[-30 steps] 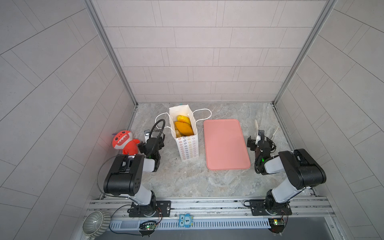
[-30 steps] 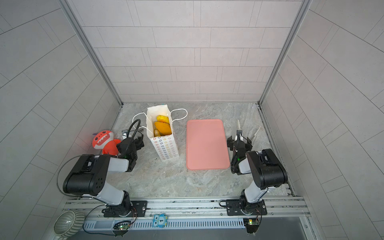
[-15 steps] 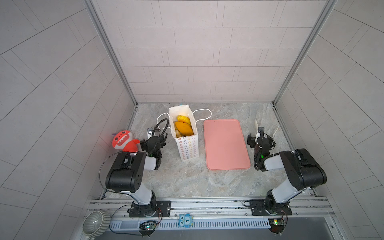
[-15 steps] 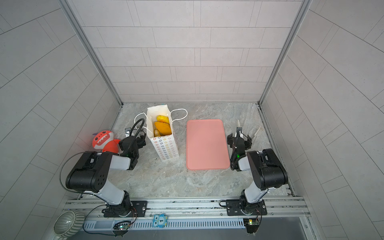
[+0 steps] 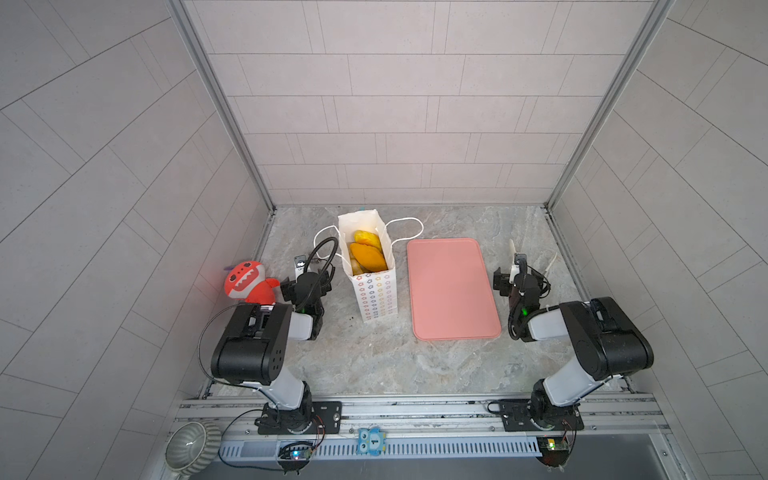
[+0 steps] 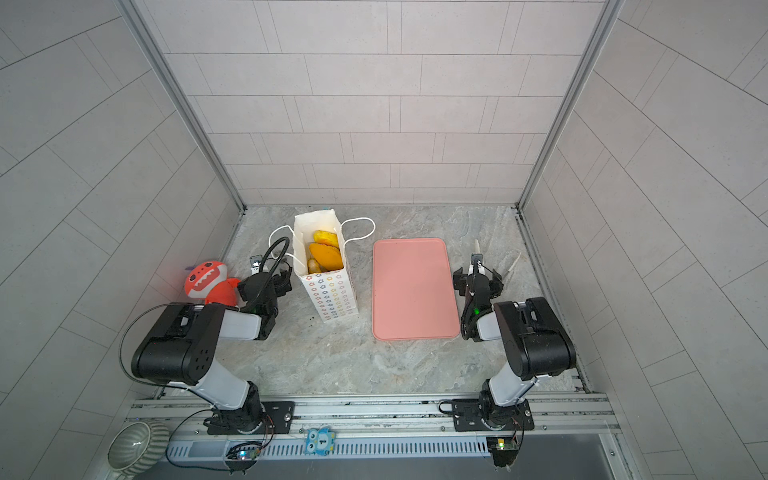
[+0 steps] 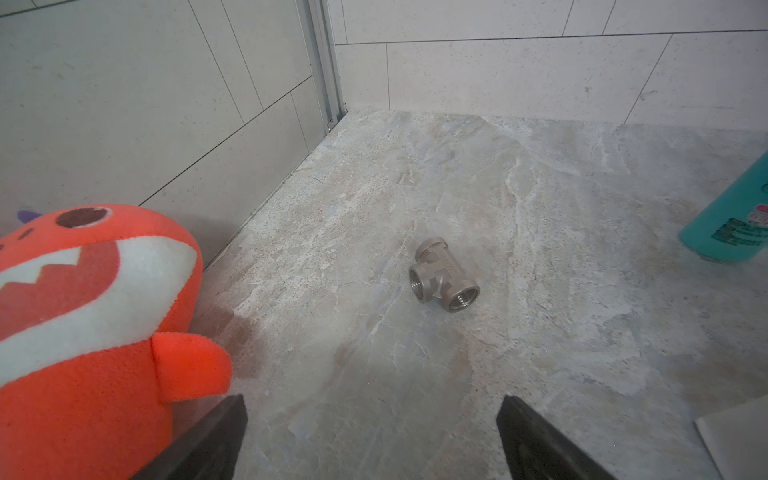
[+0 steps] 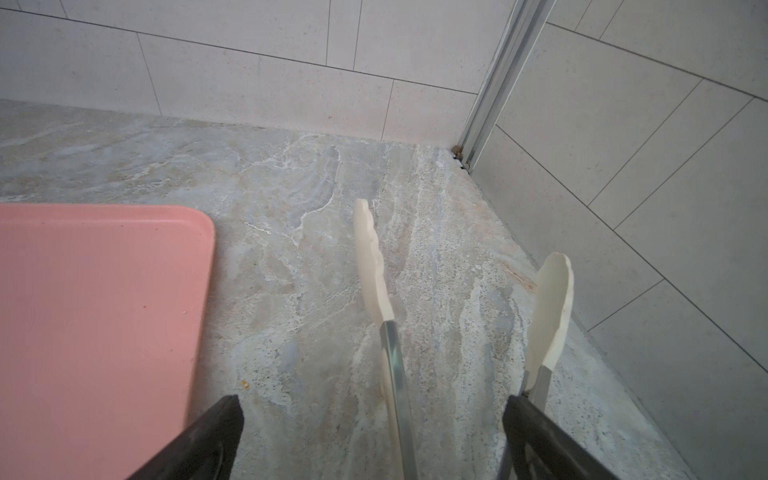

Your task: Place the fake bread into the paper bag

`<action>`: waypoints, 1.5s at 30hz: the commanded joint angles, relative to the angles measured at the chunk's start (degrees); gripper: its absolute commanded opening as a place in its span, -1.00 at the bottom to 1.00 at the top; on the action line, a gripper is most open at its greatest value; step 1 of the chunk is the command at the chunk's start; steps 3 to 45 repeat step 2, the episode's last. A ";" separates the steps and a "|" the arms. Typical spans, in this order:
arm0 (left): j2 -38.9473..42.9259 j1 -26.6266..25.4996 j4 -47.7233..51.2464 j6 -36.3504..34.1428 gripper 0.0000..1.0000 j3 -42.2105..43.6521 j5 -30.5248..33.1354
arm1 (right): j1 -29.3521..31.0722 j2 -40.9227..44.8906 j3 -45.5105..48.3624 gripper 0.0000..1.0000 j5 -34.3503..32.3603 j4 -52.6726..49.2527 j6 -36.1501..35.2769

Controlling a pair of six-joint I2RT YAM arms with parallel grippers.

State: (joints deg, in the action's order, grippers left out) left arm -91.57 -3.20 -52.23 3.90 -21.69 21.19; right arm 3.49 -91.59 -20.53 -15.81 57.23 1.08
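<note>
Since fake bread (image 5: 368,255) sits inside the paper bag (image 5: 376,295), left gripper (image 7: 370,415) and right gripper (image 8: 370,415), jaws released, should park clear.

Matt white paper bag (image 5: 376,299) with cord handles, holding glossy, smooth golden-orange fake bread (image 5: 368,255). Smooth, matt pink tray (image 5: 451,286), plastic-looking. Fuzzy red-orange cloth plush toy (image 7: 83,311). Dull silvery metal pipe tee (image 7: 442,274), threaded inside. Shiny metal arms and matt cream tips on the tongs (image 8: 372,266). Smooth teal plastic bottle (image 7: 731,224). Veined, stone-look tabletop (image 5: 374,361); matt grey tiled walls (image 5: 415,124).
</note>
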 commanded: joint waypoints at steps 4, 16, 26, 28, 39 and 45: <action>0.05 -0.37 -2.22 -0.74 1.00 -0.46 0.91 | -0.21 1.17 0.17 0.99 2.71 -0.75 0.11; 0.05 -0.37 -2.22 -0.74 1.00 -0.46 0.91 | -0.21 1.17 0.17 0.99 2.71 -0.75 0.11; 0.05 -0.37 -2.22 -0.74 1.00 -0.46 0.91 | -0.21 1.17 0.17 0.99 2.71 -0.75 0.11; 0.05 -0.37 -2.22 -0.74 1.00 -0.46 0.91 | -0.21 1.17 0.17 0.99 2.71 -0.75 0.11; 0.05 -0.37 -2.22 -0.74 1.00 -0.46 0.91 | -0.21 1.17 0.17 0.99 2.71 -0.75 0.11; 0.05 -0.37 -2.22 -0.74 1.00 -0.46 0.91 | -0.21 1.17 0.17 0.99 2.71 -0.75 0.11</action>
